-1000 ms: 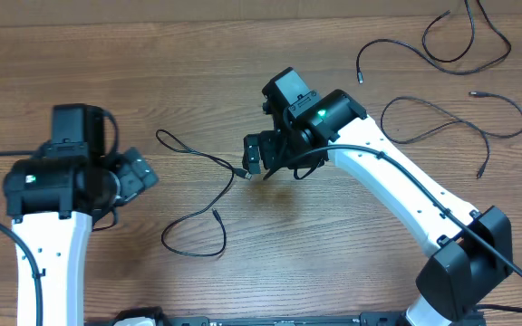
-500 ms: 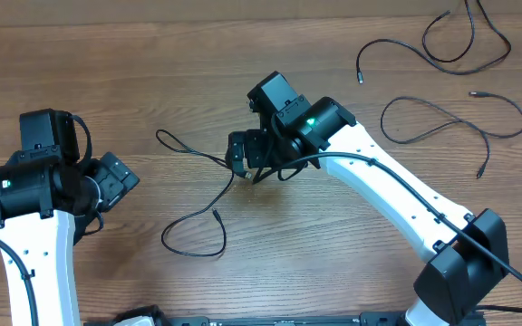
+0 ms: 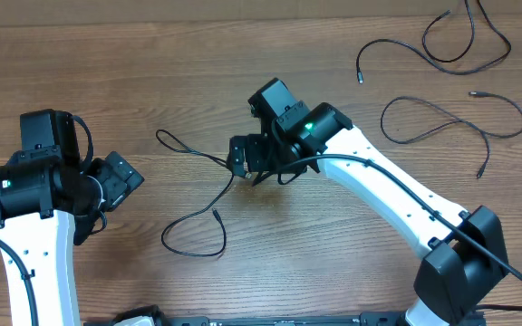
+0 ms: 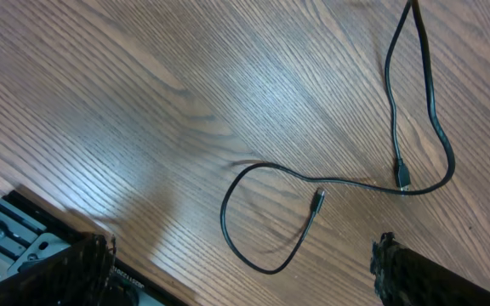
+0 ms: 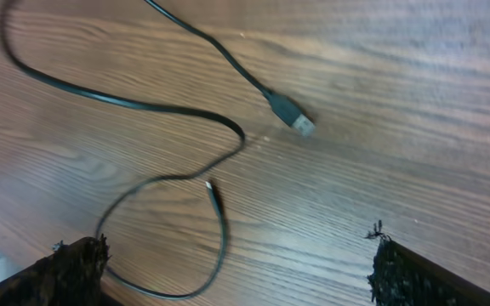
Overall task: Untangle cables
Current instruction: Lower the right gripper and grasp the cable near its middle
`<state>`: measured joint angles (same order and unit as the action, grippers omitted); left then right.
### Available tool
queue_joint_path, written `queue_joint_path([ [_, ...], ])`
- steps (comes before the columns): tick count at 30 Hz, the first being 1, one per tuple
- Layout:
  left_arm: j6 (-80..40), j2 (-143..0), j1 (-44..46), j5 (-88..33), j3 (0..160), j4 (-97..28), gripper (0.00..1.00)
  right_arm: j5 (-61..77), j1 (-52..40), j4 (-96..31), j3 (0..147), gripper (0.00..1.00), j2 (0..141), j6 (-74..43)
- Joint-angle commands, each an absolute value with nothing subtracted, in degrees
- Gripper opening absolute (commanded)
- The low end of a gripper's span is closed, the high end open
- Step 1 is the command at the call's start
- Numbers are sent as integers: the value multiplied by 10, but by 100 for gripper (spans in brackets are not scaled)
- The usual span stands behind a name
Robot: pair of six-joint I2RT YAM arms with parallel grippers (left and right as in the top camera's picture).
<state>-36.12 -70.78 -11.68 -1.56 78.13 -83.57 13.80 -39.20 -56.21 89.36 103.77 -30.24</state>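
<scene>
On the wood table (image 3: 152, 72), the right gripper (image 3: 243, 158) hovers wide open and empty over the last cable (image 3: 163, 239), likely to grasp it; the left gripper (image 3: 116, 181) waits open and empty.

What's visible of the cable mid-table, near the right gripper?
Thin black flexible cable, slack and flat on the wood-grain table. One end has a flat, metal-tipped USB-style plug. The other ends in a small slim plug curled inside a loose loop. No knot is visible, and nothing grips it.

Wood-grain table (image 3: 107, 63) fills the view.
Brown surface, grain running sideways, soft overhead glare, dark rail (image 3: 270, 321) at near edge.
</scene>
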Motion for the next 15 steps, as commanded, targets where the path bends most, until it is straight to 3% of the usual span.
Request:
queue_joint_path([
  [1,-369,-709,-120,-24,778,-836,100,142,-395,-554,871,100,1037,-307],
  [8,-369,-709,-120,-24,778,-833,100,147,-395,-521,846,100,1037,-296],
  [15,-368,-709,-120,-24,778,-833,100,194,-401,-445,843,100,1037,-139],
])
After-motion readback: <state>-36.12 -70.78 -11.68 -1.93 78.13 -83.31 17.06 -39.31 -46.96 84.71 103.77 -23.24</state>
